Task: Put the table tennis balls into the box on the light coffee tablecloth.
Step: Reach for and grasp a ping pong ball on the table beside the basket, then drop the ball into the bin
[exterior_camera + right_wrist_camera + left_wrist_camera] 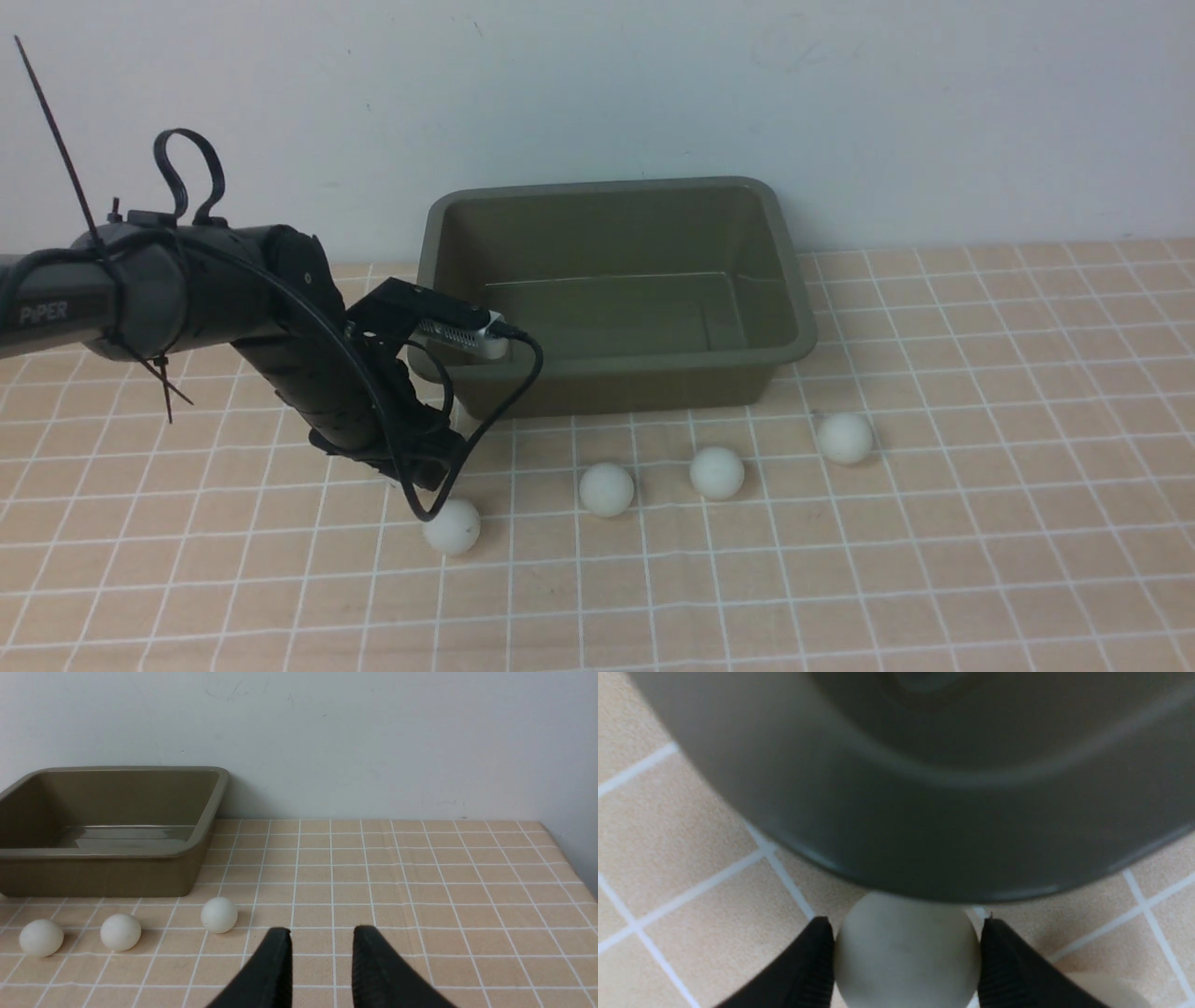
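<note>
The olive-green box [607, 369] stands on the light coffee tablecloth [934, 560] against the wall. Several white table tennis balls lie in front of it: one [452, 525] by my left arm [308, 373], then others [606, 489] [717, 472] [845, 438] to the right. In the left wrist view my left gripper [906, 921] is shut on another ball [906, 956], both fingers pressed on its sides, just under the box's rim [924, 812]. My right gripper [322, 935] is open and holds nothing, well above the cloth, right of the balls [219, 915] [120, 932] [41, 938].
A pale wall rises right behind the box. The cloth's right edge [567, 858] shows in the right wrist view. A black cable [504, 401] loops from the left wrist camera down toward the nearest ball.
</note>
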Motion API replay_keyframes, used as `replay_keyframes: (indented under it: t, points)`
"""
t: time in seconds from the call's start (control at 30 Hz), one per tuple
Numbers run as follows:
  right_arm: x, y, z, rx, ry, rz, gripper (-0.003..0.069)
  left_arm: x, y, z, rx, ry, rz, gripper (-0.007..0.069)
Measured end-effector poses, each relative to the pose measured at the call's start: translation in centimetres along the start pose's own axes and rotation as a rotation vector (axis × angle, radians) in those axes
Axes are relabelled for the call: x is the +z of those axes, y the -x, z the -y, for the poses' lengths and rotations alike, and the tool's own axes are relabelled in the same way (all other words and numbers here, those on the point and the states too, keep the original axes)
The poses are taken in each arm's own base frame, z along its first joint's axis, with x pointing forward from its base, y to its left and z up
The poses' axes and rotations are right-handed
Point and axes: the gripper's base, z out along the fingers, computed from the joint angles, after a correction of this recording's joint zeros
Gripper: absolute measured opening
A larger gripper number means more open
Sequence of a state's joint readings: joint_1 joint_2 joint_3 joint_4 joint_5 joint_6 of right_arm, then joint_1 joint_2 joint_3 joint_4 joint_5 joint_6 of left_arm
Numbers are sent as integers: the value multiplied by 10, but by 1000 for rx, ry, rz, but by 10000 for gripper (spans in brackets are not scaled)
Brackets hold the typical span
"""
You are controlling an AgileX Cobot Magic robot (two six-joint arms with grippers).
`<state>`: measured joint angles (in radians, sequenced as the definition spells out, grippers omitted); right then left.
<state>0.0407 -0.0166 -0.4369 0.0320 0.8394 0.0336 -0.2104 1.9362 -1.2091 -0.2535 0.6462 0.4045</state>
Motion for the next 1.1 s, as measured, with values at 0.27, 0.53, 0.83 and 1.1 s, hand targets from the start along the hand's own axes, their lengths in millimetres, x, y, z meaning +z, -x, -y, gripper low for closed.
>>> replay_keyframes:
  t: [0.27, 0.53, 0.83, 1.1]
  points:
    - [0, 0, 0, 0, 0, 0, 178, -56, 9, 8, 28, -5, 61, 318]
    - [0, 0, 0, 0, 0, 0, 178, -101, 31, 33, 47, -234, 175, 318]
    - [0, 0, 0, -2, -2, 0, 178, -106, 75, 27, 156, -169, 488, 318]
    - [0, -1, 0, -3, -3, -7, 178, -65, 98, 16, 240, -173, 451, 351]
